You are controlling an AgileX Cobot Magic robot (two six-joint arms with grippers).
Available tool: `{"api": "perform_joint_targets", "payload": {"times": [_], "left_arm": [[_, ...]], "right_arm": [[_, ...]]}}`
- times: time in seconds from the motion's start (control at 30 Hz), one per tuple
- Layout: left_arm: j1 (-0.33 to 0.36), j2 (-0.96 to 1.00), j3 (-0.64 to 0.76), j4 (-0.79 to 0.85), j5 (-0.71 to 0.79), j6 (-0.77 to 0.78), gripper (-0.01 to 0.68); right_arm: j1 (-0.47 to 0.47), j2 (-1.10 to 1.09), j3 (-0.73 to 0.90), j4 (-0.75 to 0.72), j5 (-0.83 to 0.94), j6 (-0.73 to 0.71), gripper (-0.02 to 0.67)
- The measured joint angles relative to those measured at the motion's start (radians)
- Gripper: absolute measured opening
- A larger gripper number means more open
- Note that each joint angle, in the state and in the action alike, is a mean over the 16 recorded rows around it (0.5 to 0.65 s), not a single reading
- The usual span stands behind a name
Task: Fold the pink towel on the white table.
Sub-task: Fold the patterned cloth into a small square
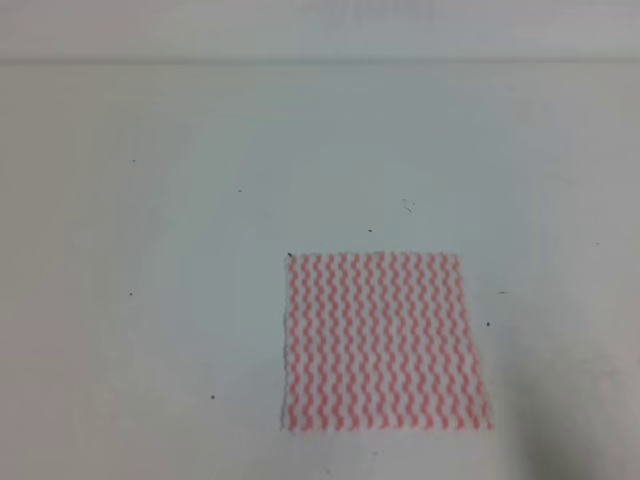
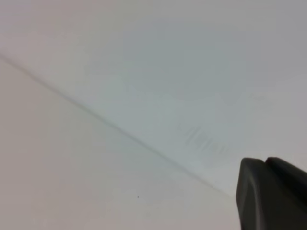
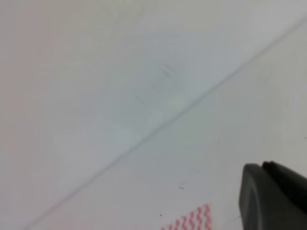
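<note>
The pink towel (image 1: 385, 342) lies flat and spread out as a square on the white table (image 1: 150, 250), right of centre and near the front edge. One corner of the towel (image 3: 192, 221) shows at the bottom of the right wrist view. Neither gripper appears in the exterior high view. In the left wrist view only a dark finger (image 2: 271, 196) fills the bottom right corner, over bare table. The right wrist view shows a similar dark finger (image 3: 276, 196) at bottom right, beside the towel corner. Neither view shows how the jaws stand.
The table's far edge (image 1: 320, 62) meets a pale wall at the top of the exterior high view. That same seam (image 2: 120, 129) crosses the left wrist view diagonally. Tiny dark specks (image 1: 131, 294) dot the surface.
</note>
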Motion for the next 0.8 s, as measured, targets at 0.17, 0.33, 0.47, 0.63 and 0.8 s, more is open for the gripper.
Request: {"api": "perform_joint_targets", "payload": {"times": [0.17,0.33,0.47,0.63,0.8], "left_arm": [[0.000,0.002,-0.004,0.000,-0.005,-0.008,-0.005],[0.000,0.035,-0.040,-0.001,0.041,-0.018,-0.006],[0.000,0.099,-0.094,-0.004,0.102,-0.022,-0.006],[0.000,0.234,-0.192,-0.029,0.207,0.024,-0.005],[0.000,0.409,-0.286,-0.159,0.302,0.201,-0.005]], "right_arm": [[0.000,0.000,-0.001,0.064,0.008,0.000,-0.022],[0.000,0.034,-0.029,0.051,0.049,0.000,-0.021],[0.000,0.100,-0.088,0.021,0.118,0.000,-0.021],[0.000,0.231,-0.199,-0.040,0.243,-0.002,-0.020],[0.000,0.392,-0.321,-0.102,0.382,-0.021,-0.019]]}}
